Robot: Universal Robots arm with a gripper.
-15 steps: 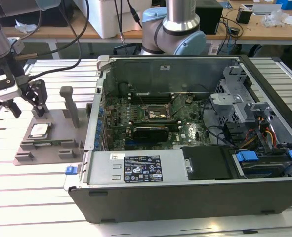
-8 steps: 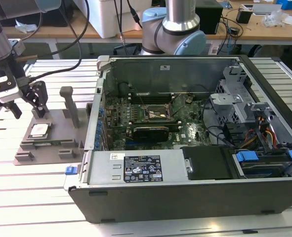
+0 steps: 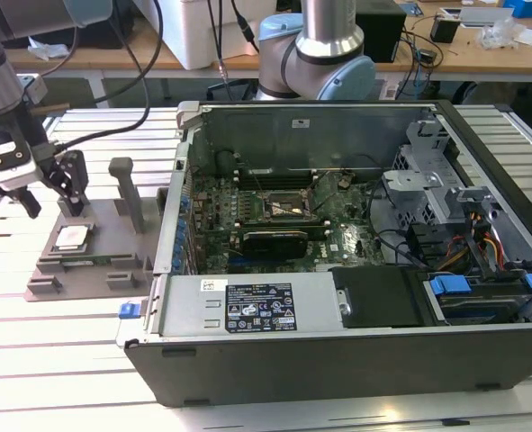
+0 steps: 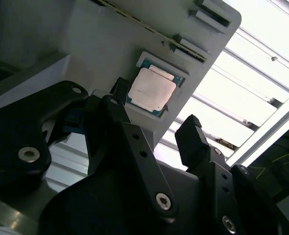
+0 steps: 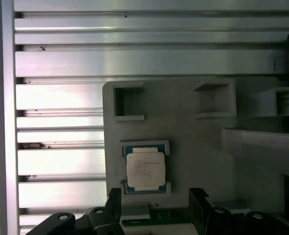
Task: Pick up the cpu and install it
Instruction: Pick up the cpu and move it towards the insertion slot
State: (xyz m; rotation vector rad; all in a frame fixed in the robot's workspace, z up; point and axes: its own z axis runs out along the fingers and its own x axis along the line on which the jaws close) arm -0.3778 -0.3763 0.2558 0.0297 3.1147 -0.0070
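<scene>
The cpu (image 3: 71, 238) lies flat, metal face up, in a shallow square pocket of the grey tray (image 3: 103, 243), and nothing is touching it. The gripper (image 3: 52, 202) hangs just above that tray, its two black fingers (image 3: 71, 180) spread wide with nothing between them, their tips clear of the chip. In both wrist views the cpu (image 4: 151, 89) (image 5: 145, 168) shows as a pale square with a thin greenish rim, sitting squarely in the tray (image 5: 193, 147), and the gripper (image 5: 156, 196) frames it from above, one finger to each side of the pocket's line. A thin green board (image 5: 159, 215) lies in a slot of the tray right next to the chip's pocket. A grey post (image 3: 126, 189) stands upright on the tray, on the far side of the cpu from the gripper arm. The tray rests on the slatted metal counter (image 3: 58, 360). Just beside the tray, on the exterior view's right of it, stands an open computer case (image 3: 338, 360), and well inside that lies the black-framed socket (image 3: 285, 205) on the green mainboard.
</scene>
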